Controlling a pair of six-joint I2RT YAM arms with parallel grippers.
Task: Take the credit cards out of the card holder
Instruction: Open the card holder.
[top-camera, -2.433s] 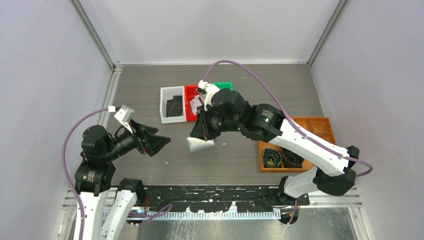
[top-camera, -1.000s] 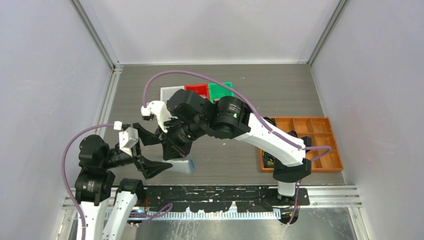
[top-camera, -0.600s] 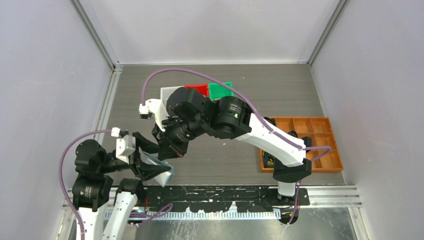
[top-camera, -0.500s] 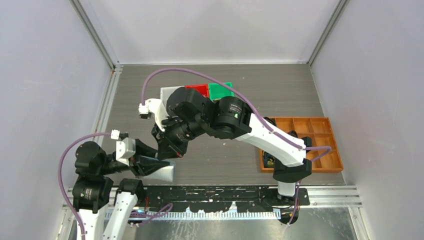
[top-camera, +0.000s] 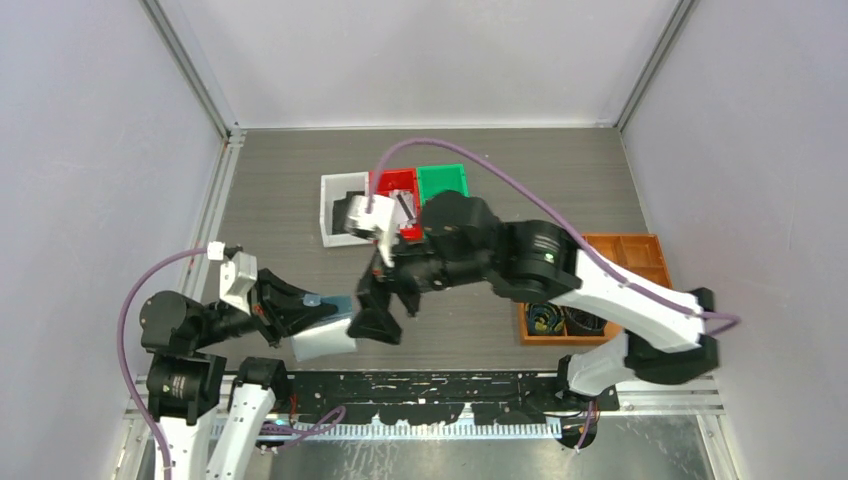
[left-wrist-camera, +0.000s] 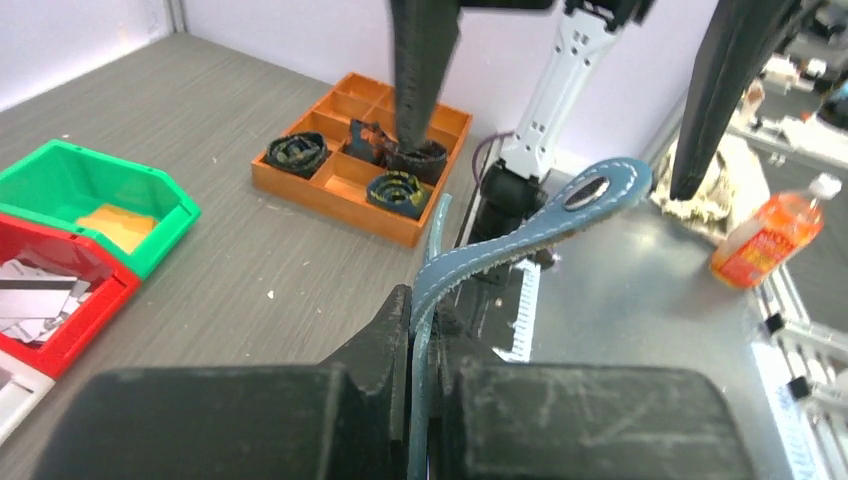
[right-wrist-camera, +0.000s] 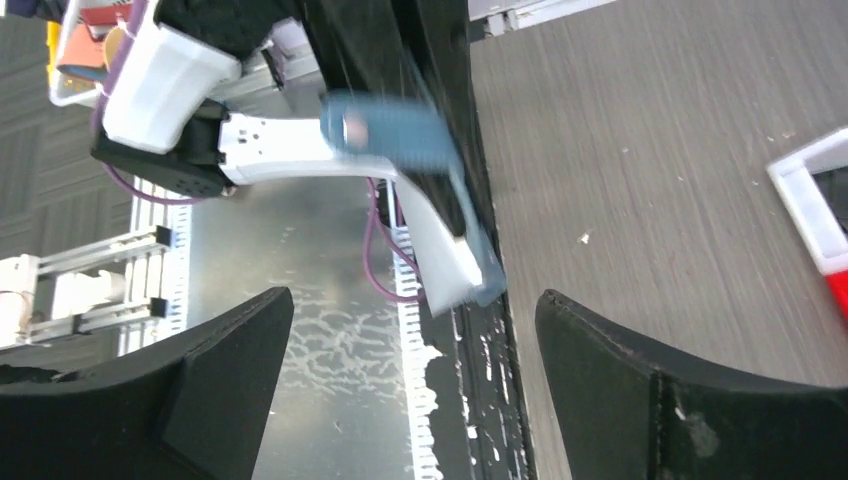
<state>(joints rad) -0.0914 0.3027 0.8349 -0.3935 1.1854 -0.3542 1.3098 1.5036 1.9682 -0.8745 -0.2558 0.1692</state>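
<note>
**Now: card holder clamped on the left, right fingers spread**

On the left, the left gripper (top-camera: 308, 318) is clenched on the card holder (top-camera: 327, 338), one finger pressed against each face. The holder is held on edge. It sits toward the near edge of the table from the white bin (top-camera: 328, 215) and well apart from it.

Its long axis runs out from the left fingers toward the right arm. In the left wrist view it shows edge-on, as a thin blue line between the fingers (left-wrist-camera: 385, 335) with pale stitching along the rim. The snap tab (left-wrist-camera: 598, 190) curves up and away to the right and ends in an oval metal snap. From above, the body looks pale blue and the tab a darker blue.

Next comes the right gripper (top-camera: 379, 318), just beside the holder's free end. It is also on the near side of the white bin. Its fingers are spread wide and grasp nothing. In the right wrist view the holder (right-wrist-camera: 445, 255) appears blurred between and beyond the two fingers, touching neither.

Right of the white bin and just beside it, the red bin (left-wrist-camera: 70, 325) holds silver-grey credit cards (left-wrist-camera: 25, 298).
</note>
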